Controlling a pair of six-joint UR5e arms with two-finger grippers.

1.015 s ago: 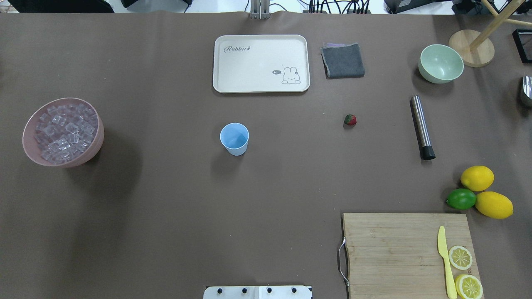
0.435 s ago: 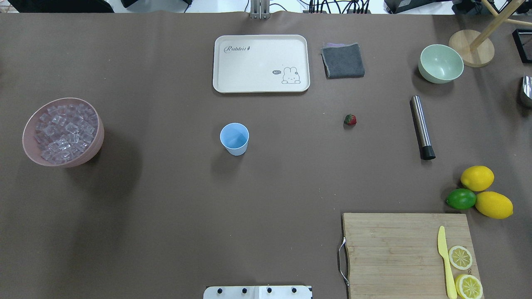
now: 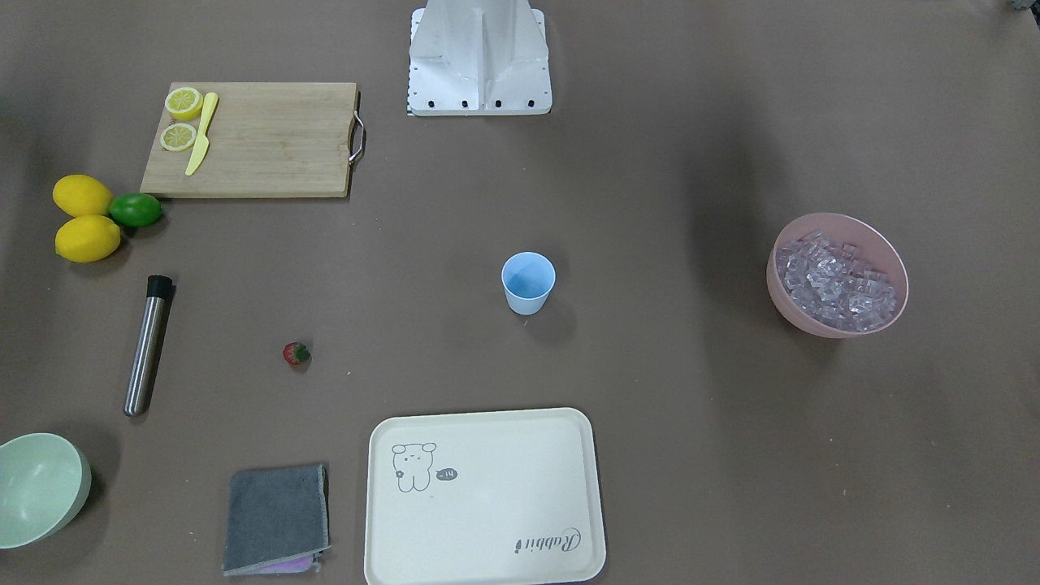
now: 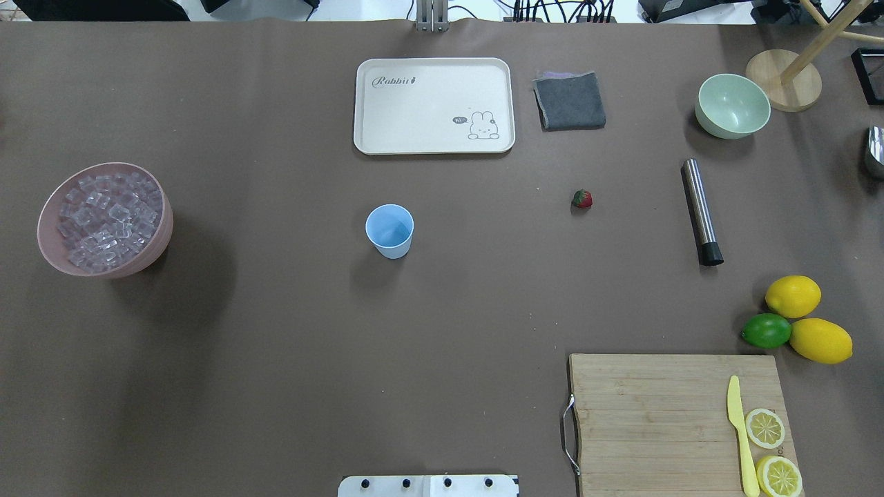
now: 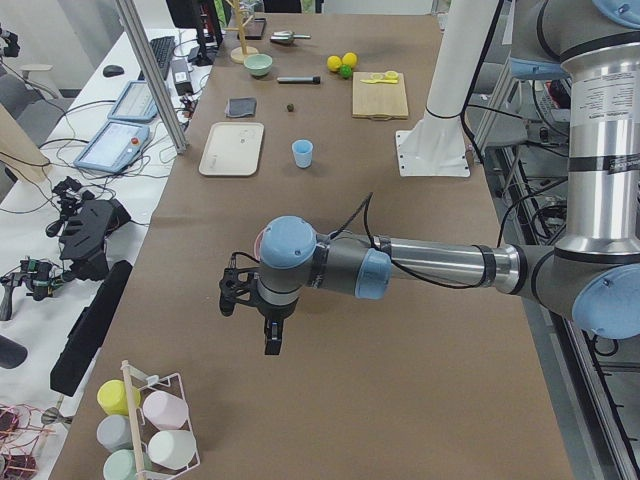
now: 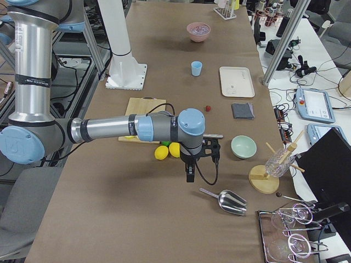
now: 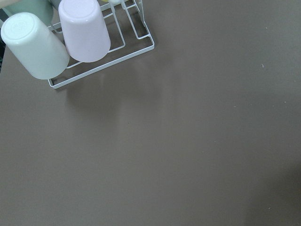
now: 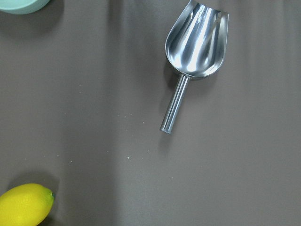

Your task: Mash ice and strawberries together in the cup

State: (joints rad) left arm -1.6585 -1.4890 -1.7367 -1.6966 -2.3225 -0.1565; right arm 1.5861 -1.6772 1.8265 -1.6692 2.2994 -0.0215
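Both left gripper [image 5: 271, 346] and right gripper [image 6: 190, 176] hang near the brown table's [image 4: 276, 345] ends. I cannot tell their jaws' state. The small light-blue plastic cup [image 4: 389, 231] stands mid-table, well apart from both.

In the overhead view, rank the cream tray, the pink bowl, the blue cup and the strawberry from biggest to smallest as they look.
Largest to smallest:
1. cream tray
2. pink bowl
3. blue cup
4. strawberry

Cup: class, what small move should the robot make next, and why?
Probably lower the right gripper toward the scoop, to take its handle. The cup looks empty, the ice sits in the pink bowl, and the scoop lies just below that wrist's camera.
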